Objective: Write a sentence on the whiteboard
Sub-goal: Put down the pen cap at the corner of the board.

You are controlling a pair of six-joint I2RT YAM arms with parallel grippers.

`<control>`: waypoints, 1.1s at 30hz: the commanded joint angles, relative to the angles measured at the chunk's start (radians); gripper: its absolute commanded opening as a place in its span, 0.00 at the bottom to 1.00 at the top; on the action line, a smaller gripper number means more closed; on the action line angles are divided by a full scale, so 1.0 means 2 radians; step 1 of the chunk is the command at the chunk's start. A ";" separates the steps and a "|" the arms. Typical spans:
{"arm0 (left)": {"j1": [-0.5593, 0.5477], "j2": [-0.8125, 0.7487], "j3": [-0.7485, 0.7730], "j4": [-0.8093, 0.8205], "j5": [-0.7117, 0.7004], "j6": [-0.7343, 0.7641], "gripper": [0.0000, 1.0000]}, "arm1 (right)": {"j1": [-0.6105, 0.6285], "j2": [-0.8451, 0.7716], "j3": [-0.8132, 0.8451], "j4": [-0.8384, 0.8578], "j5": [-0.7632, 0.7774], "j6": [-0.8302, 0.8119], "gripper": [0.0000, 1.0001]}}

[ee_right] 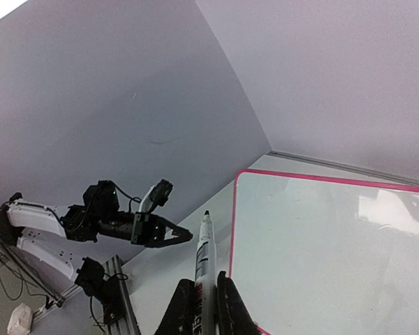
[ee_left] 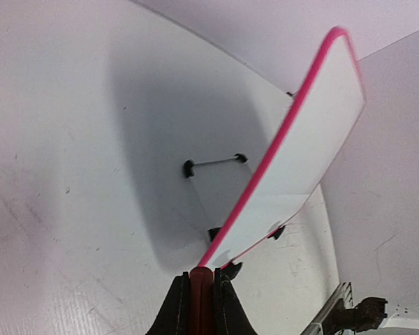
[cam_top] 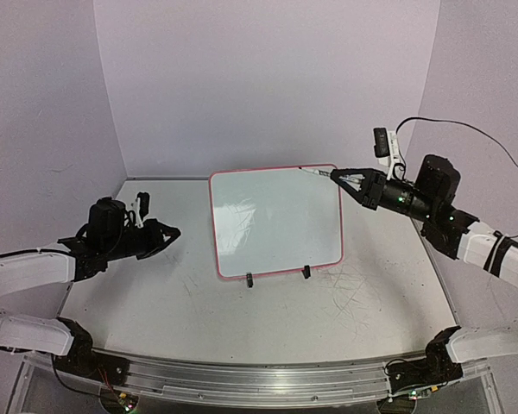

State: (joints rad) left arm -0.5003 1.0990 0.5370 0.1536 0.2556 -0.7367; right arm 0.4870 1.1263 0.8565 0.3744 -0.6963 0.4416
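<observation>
Bright, even light, nothing harsh
Pale glare patches on the whiteboard (cam_top: 276, 220), which throws a big soft shadow on the surface (ee_left: 56, 174); its far edge blurs.
</observation>
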 commanded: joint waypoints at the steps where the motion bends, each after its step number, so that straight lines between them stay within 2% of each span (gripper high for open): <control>1: 0.000 0.033 0.005 -0.044 -0.034 0.025 0.00 | -0.002 -0.020 -0.013 -0.001 0.082 -0.020 0.00; 12: 0.000 0.151 0.009 -0.017 -0.057 0.050 0.01 | -0.001 0.006 0.010 -0.006 0.038 -0.043 0.00; 17: 0.000 0.177 0.001 -0.006 -0.076 0.055 0.08 | -0.001 0.005 0.006 -0.005 0.036 -0.044 0.00; 26: 0.000 0.209 -0.004 0.008 -0.099 0.067 0.09 | 0.000 0.016 0.000 0.011 0.023 -0.034 0.00; 33: 0.000 0.208 -0.014 0.012 -0.110 0.066 0.17 | 0.000 0.016 -0.007 0.018 0.020 -0.029 0.00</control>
State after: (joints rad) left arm -0.5007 1.5169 0.5288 0.1422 0.0712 -0.6201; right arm 0.4850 1.1584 0.8326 0.3494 -0.6382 0.3719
